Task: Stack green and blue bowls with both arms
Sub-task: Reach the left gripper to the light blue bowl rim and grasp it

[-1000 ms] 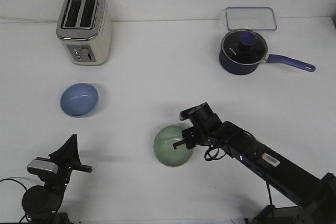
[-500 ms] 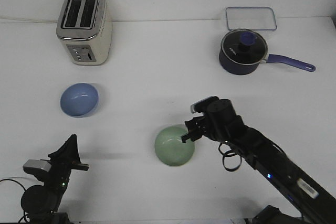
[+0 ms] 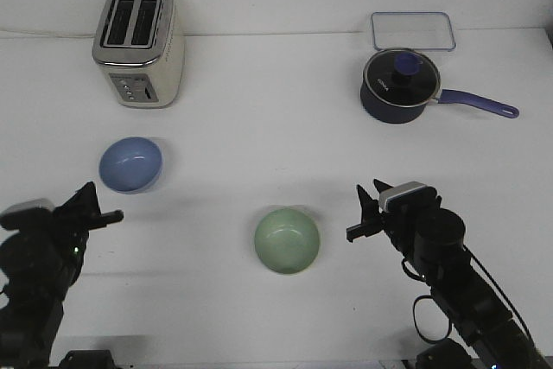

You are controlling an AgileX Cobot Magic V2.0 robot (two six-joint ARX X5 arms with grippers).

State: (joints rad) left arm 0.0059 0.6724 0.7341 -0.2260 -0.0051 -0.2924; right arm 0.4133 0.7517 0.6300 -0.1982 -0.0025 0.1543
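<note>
The pale green bowl sits upright on the white table, near the front centre. The light blue bowl sits upright to the left, in front of the toaster. My right gripper is to the right of the green bowl, clear of it, with its two pointed fingers apart and nothing between them. My left gripper is raised at the front left, just in front of and left of the blue bowl, not touching it. Its fingers overlap from this angle, so their gap is hidden.
A cream and silver toaster stands at the back left. A dark navy saucepan with a purple handle stands at the back right, with a clear lidded container behind it.
My right gripper let go of the green bowl's right rim and drew back to the right. The bowl stayed on the table. My left arm rose and moved toward the blue bowl.
</note>
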